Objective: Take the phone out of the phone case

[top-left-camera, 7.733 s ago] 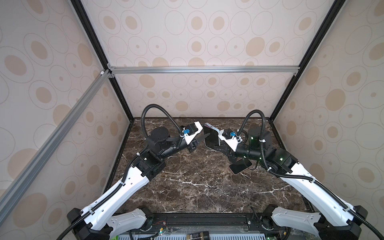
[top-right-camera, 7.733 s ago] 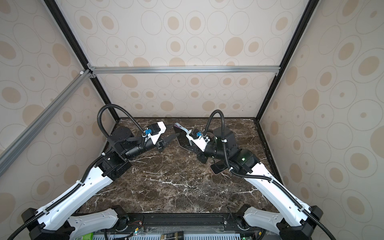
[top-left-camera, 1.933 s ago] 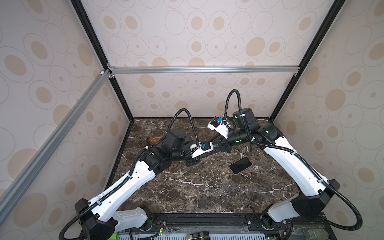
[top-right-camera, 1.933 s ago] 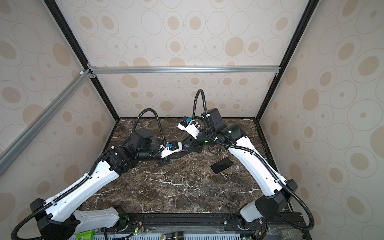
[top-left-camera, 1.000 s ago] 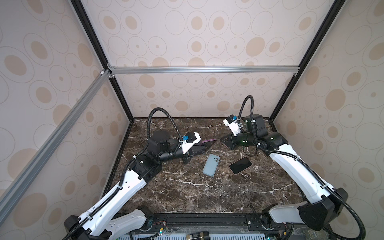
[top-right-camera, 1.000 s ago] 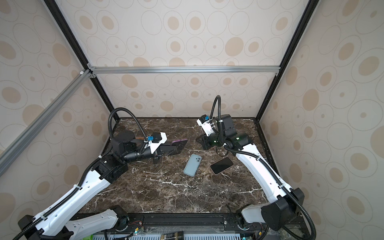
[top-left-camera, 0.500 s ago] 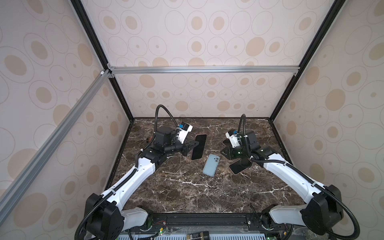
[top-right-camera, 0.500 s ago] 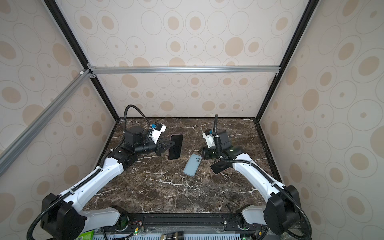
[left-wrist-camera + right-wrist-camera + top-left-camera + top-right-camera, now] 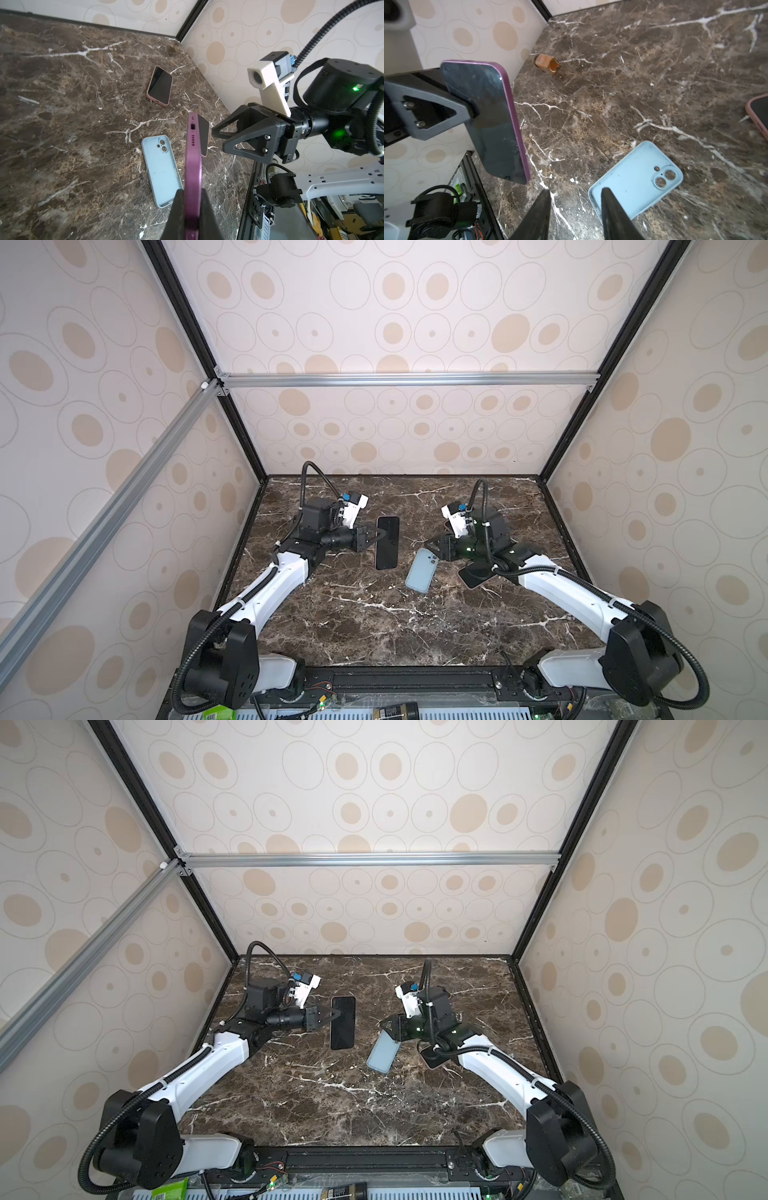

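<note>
My left gripper is shut on the long edge of the purple phone, which hangs bare above the marble table with its dark screen facing the right arm. From the left wrist the phone shows edge-on between the fingers. The light-blue phone case lies empty and flat on the table to the phone's right, camera holes showing. High above the table, my right gripper stands part open and holds nothing; seen from above, one finger overlaps the case's edge.
A second phone in a pink case lies on the table under the right arm, close to the blue case. A small brown object sits near the left wall. Walls enclose the table on three sides.
The right gripper came down from the back toward the blue case and opened. The left arm drew back to the left and turned the phone it holds.
</note>
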`<state>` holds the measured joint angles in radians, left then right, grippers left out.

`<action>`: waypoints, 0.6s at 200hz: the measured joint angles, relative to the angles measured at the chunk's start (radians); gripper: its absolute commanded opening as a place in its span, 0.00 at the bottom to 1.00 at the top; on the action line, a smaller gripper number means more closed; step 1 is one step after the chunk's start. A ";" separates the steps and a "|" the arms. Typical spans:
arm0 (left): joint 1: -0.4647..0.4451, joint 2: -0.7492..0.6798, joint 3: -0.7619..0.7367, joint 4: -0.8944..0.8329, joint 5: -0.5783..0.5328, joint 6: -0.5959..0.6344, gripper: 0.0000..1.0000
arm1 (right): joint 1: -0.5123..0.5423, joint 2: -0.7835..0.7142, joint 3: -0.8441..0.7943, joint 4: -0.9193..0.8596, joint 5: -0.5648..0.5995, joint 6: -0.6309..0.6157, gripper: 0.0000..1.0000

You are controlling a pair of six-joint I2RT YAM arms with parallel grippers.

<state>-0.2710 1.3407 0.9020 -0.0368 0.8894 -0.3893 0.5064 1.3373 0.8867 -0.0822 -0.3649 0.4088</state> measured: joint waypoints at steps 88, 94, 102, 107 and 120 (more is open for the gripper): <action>0.001 0.024 0.002 -0.224 -0.243 0.024 0.00 | 0.106 0.189 0.014 -0.170 0.366 0.187 0.43; 0.001 0.024 0.002 -0.235 -0.259 0.024 0.00 | 0.109 0.201 0.016 -0.174 0.371 0.193 0.43; 0.001 0.024 0.002 -0.251 -0.288 0.023 0.00 | 0.116 0.217 0.019 -0.180 0.379 0.198 0.42; 0.001 0.024 0.002 -0.261 -0.301 0.021 0.00 | 0.122 0.227 0.025 -0.183 0.381 0.201 0.41; 0.001 0.023 0.004 -0.291 -0.349 0.010 0.00 | 0.136 0.254 0.050 -0.189 0.383 0.208 0.38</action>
<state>-0.2699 1.3632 0.9062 -0.3279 0.5404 -0.3790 0.6422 1.5909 0.9371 -0.2714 0.0177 0.6170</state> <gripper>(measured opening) 0.099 0.409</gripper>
